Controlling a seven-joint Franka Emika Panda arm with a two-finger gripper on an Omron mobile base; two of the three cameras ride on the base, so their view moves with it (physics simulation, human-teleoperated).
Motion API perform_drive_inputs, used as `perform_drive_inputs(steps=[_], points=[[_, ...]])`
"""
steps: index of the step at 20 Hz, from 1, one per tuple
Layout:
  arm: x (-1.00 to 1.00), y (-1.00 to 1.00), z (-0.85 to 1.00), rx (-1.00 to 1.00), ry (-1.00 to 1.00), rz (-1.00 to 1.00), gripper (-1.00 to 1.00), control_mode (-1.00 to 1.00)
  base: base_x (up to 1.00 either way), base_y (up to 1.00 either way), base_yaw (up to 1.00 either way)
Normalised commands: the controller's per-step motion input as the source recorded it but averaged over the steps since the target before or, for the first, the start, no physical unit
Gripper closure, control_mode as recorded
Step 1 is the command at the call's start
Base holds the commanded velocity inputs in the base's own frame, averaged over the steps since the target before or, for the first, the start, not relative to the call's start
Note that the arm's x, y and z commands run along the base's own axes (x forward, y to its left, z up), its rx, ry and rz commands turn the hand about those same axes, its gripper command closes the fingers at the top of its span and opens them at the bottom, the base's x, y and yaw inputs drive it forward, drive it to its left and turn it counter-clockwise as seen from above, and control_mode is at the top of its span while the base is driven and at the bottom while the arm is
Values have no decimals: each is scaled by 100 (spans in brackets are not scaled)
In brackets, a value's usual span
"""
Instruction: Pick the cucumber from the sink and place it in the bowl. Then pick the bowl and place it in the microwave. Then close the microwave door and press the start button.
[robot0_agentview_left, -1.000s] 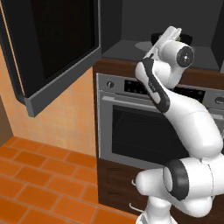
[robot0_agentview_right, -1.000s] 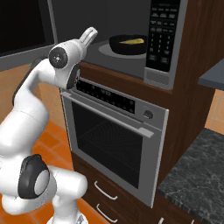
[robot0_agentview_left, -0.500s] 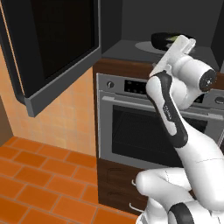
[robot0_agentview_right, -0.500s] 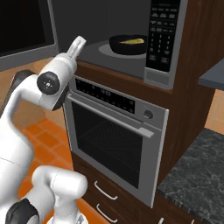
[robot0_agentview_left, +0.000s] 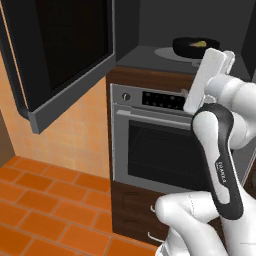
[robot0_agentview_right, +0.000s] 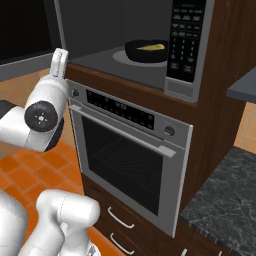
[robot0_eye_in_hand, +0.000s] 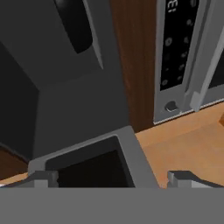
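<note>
- The microwave door (robot0_agentview_left: 65, 55) hangs wide open at the far left, its grey-rimmed edge (robot0_eye_in_hand: 87, 157) now just ahead of the end effector in the hand view.
- Over the last second the arm has drawn straight back, away from the microwave (robot0_agentview_right: 125, 30) cavity; I judge the door-closing step is starting.
- The end effector (robot0_agentview_left: 207, 77) has its fingers (robot0_eye_in_hand: 186, 178) spread fully apart, holding nothing and touching nothing.
- The bowl (robot0_agentview_right: 146, 51) sits on the turntable inside the microwave, with the cucumber (robot0_agentview_right: 151, 48) lying in it.
- The oven (robot0_agentview_right: 130, 155) is directly below.
</note>
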Motion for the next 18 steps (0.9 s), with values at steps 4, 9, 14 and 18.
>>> perform_drive_inputs(steps=[4,9,14,18], points=[[-100,76,1,-5,-21,-2,-100,-100,0,0,0],[-98,86,0,0,-1,0,-100,-100,0,0,0],[-81,98,0,0,0,0,-100,-100,0,0,0],[-54,100,0,-12,0,-3,-100,-100,0,0,0]])
